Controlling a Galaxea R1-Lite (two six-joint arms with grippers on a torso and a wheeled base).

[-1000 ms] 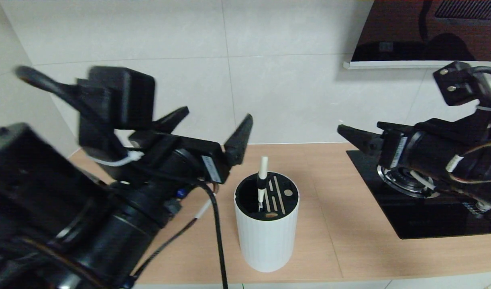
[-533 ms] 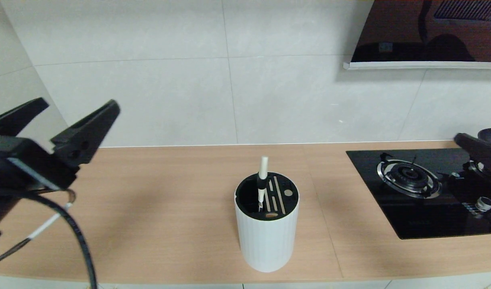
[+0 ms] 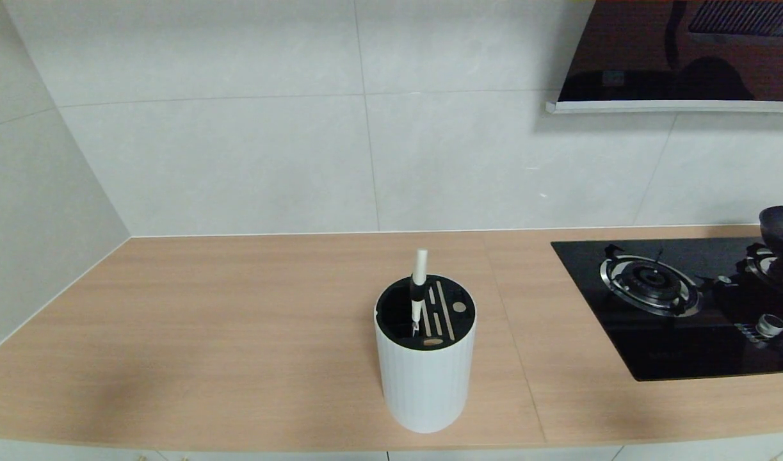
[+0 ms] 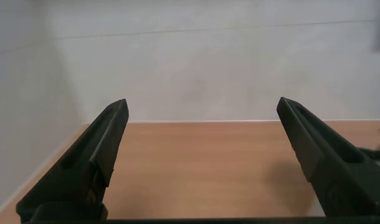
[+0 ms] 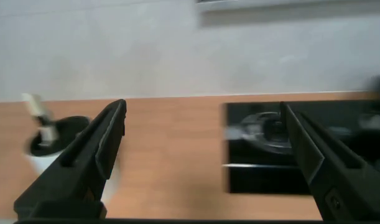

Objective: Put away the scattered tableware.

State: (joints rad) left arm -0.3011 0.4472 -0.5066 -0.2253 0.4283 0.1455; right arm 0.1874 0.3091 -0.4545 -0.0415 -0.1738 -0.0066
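my left gripper [image 4: 202, 106] has its jaws spread wide, w/ the wood counter [image 4: 202, 162] and the grey tiled wall [image 4: 202, 56] showing btw the two black fingers. my right gripper [image 5: 203, 107] is spread just as wide. btw its fingers i see counter and the black gas stove [image 5: 264, 143], and the white holder [image 5: 39, 158] sits past one finger, partly covered by it. from the head cam: the holder is a tall white ribbed cylinder w/ a black top, upright on the counter near the front edge, approx mid-frame. its top has an open well on the left part and narrow slots plus small round holes on the right part. one utensil [image 3: 419, 269] stands in the well right beside the slots, nearly upright, white handle end above the rim, black band lower down. can't tell what kind it is, the working end is inside. the stove lies on the counter to the holder's right, well apart from it, w/ a steel burner ring and knobs along its front. a dark pot [image 3: 782, 224] sits on the far-right burner, cut by the frame edge. a dark glossy hood [image 3: 686, 51] hangs on the wall above the stove.
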